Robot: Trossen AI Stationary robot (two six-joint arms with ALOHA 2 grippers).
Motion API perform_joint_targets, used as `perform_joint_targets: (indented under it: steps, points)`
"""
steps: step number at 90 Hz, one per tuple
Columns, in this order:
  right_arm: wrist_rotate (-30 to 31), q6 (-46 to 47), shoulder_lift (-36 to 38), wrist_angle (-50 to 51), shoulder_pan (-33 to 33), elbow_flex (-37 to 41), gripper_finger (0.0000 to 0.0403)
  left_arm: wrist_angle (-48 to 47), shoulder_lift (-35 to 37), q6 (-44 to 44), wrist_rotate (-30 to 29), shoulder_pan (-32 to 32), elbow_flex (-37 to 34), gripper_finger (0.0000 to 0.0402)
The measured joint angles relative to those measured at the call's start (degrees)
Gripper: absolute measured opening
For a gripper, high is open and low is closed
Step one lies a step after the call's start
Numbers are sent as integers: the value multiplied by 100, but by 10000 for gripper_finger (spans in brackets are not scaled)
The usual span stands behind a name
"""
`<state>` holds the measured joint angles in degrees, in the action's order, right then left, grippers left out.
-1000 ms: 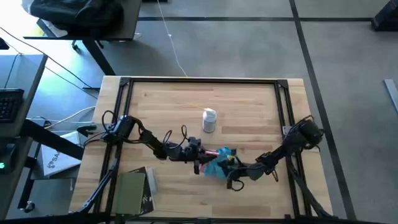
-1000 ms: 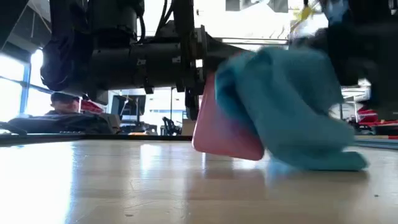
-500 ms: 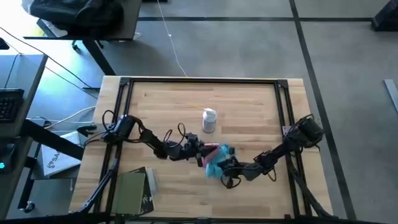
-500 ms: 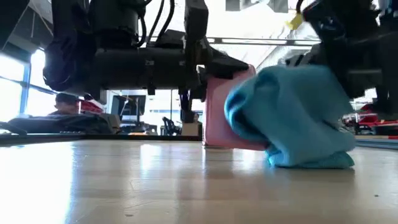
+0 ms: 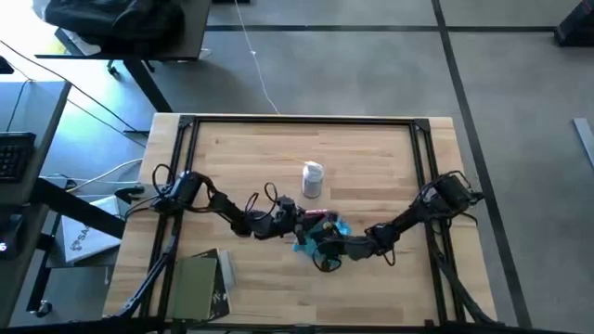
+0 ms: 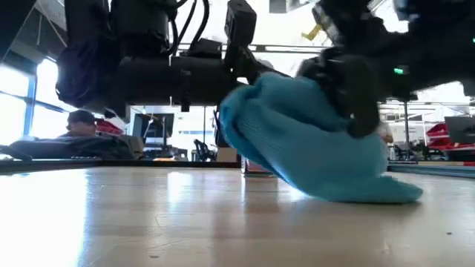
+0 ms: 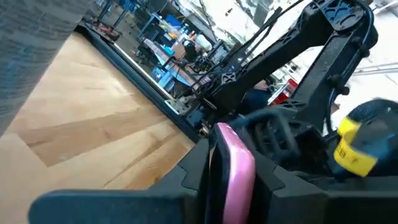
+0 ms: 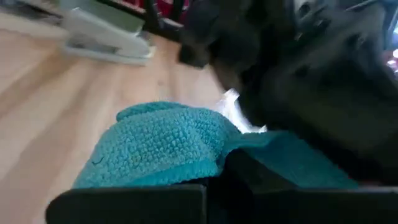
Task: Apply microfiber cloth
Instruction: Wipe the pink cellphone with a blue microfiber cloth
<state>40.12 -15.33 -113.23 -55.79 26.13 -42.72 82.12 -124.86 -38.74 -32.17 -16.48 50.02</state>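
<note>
1. Both pincers meet low over the near middle of the pale butcher-block wooden worktop [image 5: 371, 158]: the left pincer [image 5: 306, 219] is clamped on a flat, rounded pink plastic object [image 7: 233, 171], which stands on edge between its dark fingers [image 7: 186, 180].
2. Coming in from the other side, the right pincer [image 5: 320, 249] is closed on the soft turquoise-blue microfiber cloth [image 6: 312, 144], with a bunched fold of it showing just ahead of its fingers [image 8: 273, 177] in the right wrist view.
3. Seen from table height, the microfiber cloth drapes down from the right pincer, covers the pink object in front, and its lower edge rests on the wood.
4. From above, the cloth lies right against the pink object, between the two arms.
5. A small white bottle [image 5: 312, 179] stands upright on the worktop a little farther back, apart from the pincers.
6. A black metal frame [image 5: 306, 121] runs around the worktop's edges, and a green-and-white box [image 5: 198, 283] sits at the near left corner.
7. Grey floor [image 5: 371, 65] with dark seam lines surrounds the worktop, with a white cable [image 5: 260, 74] trailing across it, and a desk with a keyboard [image 5: 11, 156] stands at the left.
8. Across the room at table height, a person in a cap [image 6: 80, 119] is visible behind a ledge, against bright windows.
</note>
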Motion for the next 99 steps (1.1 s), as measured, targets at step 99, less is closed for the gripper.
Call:
perform_joint_targets:
  steps: [99]
  points:
    - [359,1187,28,1444,462,-153,0,-291,2,-420,-148,-47,257,42]
